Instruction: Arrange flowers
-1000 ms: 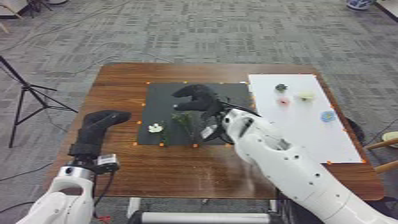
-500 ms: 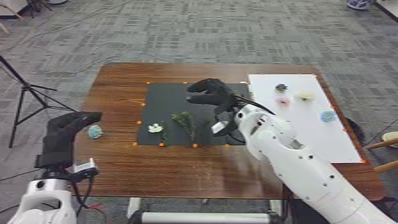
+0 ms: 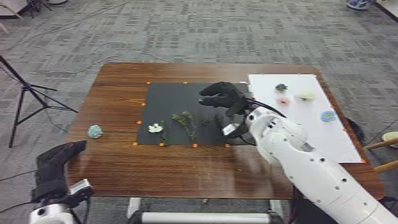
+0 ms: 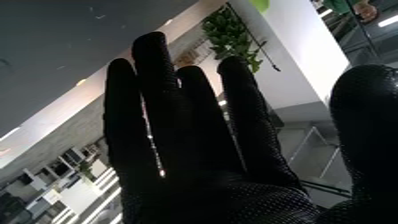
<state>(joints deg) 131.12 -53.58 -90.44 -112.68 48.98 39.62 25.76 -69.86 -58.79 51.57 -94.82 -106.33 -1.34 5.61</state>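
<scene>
In the head view my right hand (image 3: pixel 228 98) hangs over the upper right part of the black mat (image 3: pixel 169 102), holding nothing. Its glove, the right hand (image 4: pixel 200 175) in the right wrist view, has straight fingers and the thumb apart from them. My left hand (image 3: pixel 55 159) is at the table's left edge, low in the head view, fingers bent. On the mat lie a white flower (image 3: pixel 155 128) with a stem and a green sprig (image 3: pixel 185 121). The white sheet (image 3: pixel 311 137) bears a dark green bloom (image 3: pixel 281 87), a pink one (image 3: pixel 283 100), a cream one (image 3: pixel 306 95) and a blue one (image 3: pixel 328 116).
A light-blue object (image 3: pixel 95 131) sits on the wooden table (image 3: pixel 178 172) left of the mat. Small orange markers edge the mat and sheet. A black tripod (image 3: pixel 28 90) stands on the floor at the left, and a wooden chair (image 3: pixel 388 145) is at the right.
My left hand has drawn back toward the lower left, uncovering the light-blue object. My right hand has shifted right over the mat, and the green sprig is now fully uncovered.
</scene>
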